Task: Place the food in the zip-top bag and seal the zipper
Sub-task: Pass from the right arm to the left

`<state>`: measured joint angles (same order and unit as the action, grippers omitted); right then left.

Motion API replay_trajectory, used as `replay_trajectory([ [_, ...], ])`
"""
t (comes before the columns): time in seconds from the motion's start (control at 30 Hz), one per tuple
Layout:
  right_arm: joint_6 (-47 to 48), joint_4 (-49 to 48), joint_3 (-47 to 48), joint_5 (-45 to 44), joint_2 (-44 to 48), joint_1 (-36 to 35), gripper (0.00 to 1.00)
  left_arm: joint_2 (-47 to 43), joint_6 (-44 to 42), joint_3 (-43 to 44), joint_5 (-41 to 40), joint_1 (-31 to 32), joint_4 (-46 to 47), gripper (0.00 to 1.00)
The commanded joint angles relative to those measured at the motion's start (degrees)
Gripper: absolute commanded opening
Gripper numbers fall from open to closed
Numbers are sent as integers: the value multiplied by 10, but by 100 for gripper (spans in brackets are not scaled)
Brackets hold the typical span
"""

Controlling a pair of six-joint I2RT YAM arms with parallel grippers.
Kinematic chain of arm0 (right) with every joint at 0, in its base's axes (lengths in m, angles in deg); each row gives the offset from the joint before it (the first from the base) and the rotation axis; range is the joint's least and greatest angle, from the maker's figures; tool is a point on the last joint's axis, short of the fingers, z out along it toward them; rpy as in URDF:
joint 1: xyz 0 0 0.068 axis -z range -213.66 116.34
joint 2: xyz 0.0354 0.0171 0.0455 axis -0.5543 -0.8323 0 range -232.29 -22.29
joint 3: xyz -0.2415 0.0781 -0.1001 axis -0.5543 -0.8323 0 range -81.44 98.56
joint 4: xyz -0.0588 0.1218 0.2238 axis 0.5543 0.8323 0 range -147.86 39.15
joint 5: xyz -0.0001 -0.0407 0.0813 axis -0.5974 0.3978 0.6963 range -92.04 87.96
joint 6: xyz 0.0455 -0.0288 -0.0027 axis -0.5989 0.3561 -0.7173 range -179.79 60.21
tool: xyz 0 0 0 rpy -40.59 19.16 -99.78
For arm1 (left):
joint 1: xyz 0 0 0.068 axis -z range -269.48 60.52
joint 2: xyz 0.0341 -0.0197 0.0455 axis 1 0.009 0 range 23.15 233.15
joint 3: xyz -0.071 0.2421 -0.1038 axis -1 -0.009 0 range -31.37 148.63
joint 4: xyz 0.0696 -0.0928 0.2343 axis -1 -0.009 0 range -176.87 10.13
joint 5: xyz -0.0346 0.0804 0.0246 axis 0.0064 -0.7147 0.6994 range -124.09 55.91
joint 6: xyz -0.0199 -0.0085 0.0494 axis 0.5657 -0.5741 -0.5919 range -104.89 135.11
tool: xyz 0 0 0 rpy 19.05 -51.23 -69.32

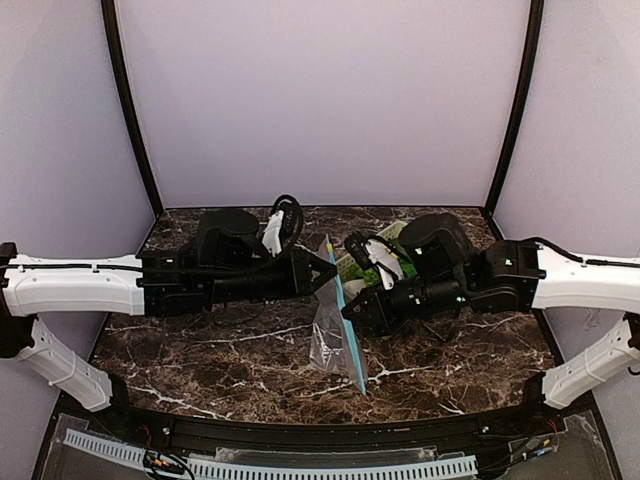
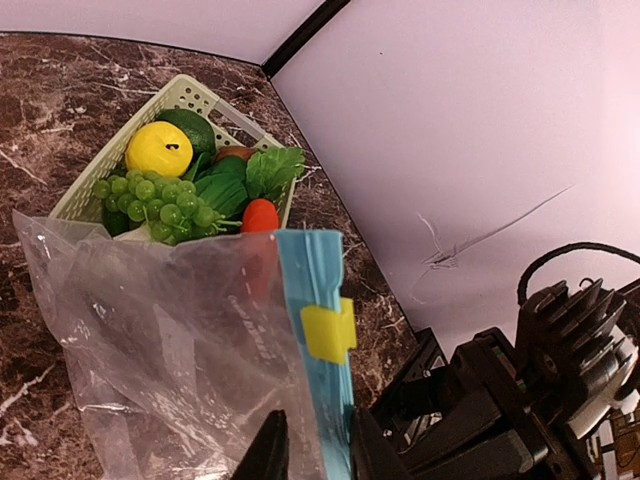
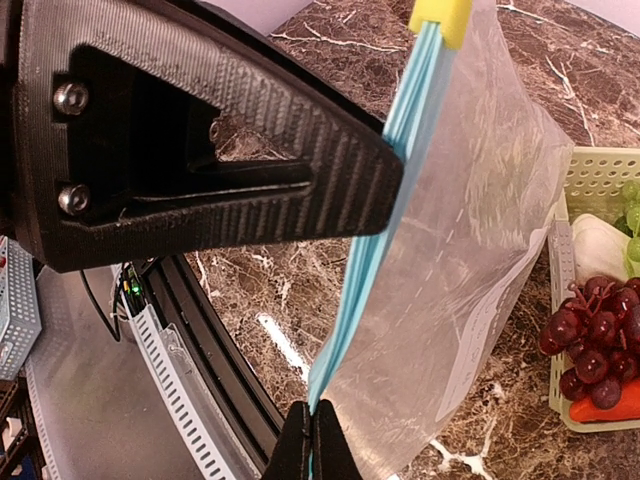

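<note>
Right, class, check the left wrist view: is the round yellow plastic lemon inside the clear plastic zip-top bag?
No, the yellow lemon lies in the pale green lattice basket, beyond the clear zip-top bag.

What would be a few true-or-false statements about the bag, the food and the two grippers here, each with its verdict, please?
1. Only the right gripper pinches the zipper of the zip-top bag. True.
2. The lemon is inside the bag. False: it lies in the basket with the other food.
3. A yellow slider sits on the zipper. True.
4. The bag lies flat on the table. False: the right gripper holds it up on edge by its zipper strip.
</note>
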<state>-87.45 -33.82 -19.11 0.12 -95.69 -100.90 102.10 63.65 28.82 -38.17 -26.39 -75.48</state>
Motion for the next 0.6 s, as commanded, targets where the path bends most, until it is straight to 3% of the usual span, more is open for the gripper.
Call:
replay_trajectory([
  [0.0, 4, -18, -10, 7, -5, -7, 0, 8, -3, 1, 18, -5, 18, 14],
  [0.1, 2, -18, -12, 5, -4, -6, 0, 10, -3, 1, 19, -5, 20, 3],
  [0.3, -9, -26, -21, -5, 15, -7, 3, -1, -6, -9, 11, -5, 21, 1],
  [0.33, -12, -27, -23, -12, 20, -6, 12, -3, -6, -13, 12, -4, 22, 1],
  [0.47, -21, -27, -19, -38, 40, -7, 37, -10, -11, -24, 20, -5, 35, 1],
  [0.57, -24, -27, -6, -58, 48, -6, 48, -11, -17, -25, 30, -5, 39, 1],
])
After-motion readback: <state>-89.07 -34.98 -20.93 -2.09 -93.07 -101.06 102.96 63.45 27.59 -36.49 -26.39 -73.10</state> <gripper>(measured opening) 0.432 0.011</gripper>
